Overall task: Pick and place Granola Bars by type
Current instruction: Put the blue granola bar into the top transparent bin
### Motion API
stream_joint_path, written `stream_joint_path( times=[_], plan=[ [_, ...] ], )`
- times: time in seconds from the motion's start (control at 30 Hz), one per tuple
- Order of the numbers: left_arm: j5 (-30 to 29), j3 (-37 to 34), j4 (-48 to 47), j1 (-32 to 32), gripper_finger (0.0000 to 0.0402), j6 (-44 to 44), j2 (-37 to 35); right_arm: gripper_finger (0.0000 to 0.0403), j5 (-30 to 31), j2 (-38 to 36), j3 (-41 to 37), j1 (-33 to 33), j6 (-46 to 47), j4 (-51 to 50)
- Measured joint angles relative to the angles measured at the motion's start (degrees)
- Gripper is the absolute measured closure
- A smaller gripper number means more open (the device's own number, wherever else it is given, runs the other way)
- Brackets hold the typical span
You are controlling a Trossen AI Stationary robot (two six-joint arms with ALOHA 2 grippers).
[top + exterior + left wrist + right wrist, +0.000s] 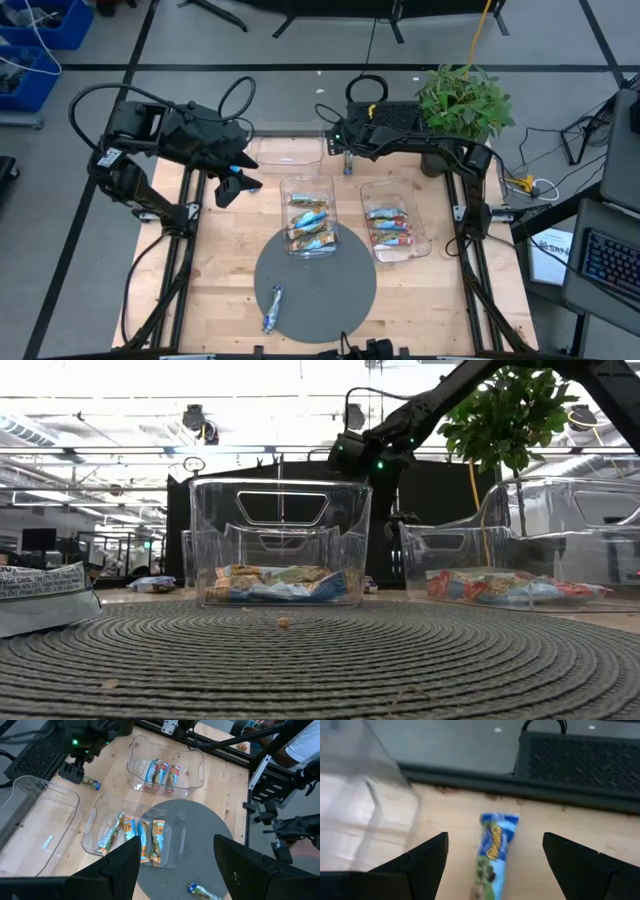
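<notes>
My right gripper (pixel 347 152) hangs at the far edge of the table with its fingers (pixel 420 862) spread wide and nothing between them. A blue-wrapped granola bar (pixel 492 852) lies on the bare wood directly below, centred between the two fingers and touching neither. From overhead the same bar sits beside the right end of an empty clear bin (pixel 285 150), with the black equipment box (pixel 395 117) close behind it, so room there is tight.

My left gripper (pixel 232 187) hovers over the table's left side, its fingers (pixel 120 870) parted and empty, looking across at the bins. The middle bin (pixel 308 215) holds several tan bars with light-blue markings (pixel 137 835) and rests partly on the round grey woven mat (pixel 345 295). The right bin (pixel 395 220) holds bars with red markings (pixel 388 228). One more blue bar (pixel 272 308) lies alone on the mat's left edge, well apart from both grippers, with open mat around it. A potted plant (pixel 462 100) stands at the far right corner. A person's arm in a white sleeve (pixel 305 745) shows beyond the table frame.
</notes>
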Motion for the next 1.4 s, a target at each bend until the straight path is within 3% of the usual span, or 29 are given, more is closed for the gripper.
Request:
stream_joint_path(
  times=[1.4],
  plan=[
    [-0.03,0.00,0.22,0.07,0.0149,0.72,0.00,0.0090,0.38,7.65,-0.01,2.10,1.41,-2.49]
  ],
)
